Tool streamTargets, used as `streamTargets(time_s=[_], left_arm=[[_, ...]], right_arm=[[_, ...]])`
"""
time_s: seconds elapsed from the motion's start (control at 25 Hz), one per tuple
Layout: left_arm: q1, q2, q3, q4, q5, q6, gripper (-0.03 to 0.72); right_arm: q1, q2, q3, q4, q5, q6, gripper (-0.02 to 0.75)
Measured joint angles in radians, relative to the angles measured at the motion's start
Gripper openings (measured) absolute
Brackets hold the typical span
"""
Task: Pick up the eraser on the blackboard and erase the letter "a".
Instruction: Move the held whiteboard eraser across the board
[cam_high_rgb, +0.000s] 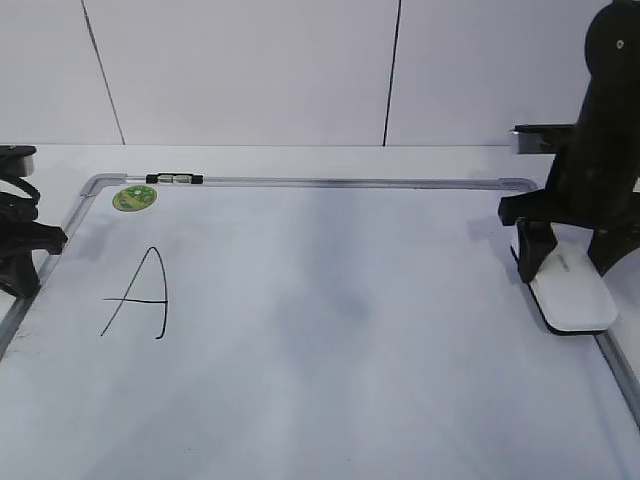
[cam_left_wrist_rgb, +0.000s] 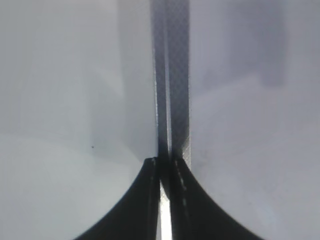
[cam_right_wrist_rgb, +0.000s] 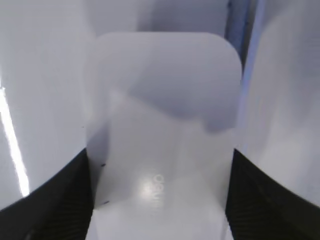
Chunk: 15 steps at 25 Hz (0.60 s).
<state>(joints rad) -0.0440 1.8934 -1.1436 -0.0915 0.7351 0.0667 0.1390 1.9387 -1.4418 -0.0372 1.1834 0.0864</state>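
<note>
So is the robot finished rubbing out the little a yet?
Doesn't look started. No little "a" shows on the blackboard, only the big A and a faint grey smudge mid-board. The right claw straddles the eraser, which sits at the board's right edge. I can't tell if it's gripping. Left: idle, probably.

My right gripper (cam_high_rgb: 568, 262) points down at the far right, jaws spread with a finger (cam_right_wrist_rgb: 65, 200) on each side of the eraser (cam_high_rgb: 572, 295); my left gripper (cam_left_wrist_rgb: 165, 170) sits closed at the left edge.
</note>
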Motion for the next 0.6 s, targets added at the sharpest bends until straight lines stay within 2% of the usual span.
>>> streamTargets(time_s=[0.6], left_arm=[[0.000,0.000,0.000,0.000,0.002,0.000,0.014]], right_arm=[[-0.020,0.007,0.002,0.026,-0.042,-0.046,0.535]])
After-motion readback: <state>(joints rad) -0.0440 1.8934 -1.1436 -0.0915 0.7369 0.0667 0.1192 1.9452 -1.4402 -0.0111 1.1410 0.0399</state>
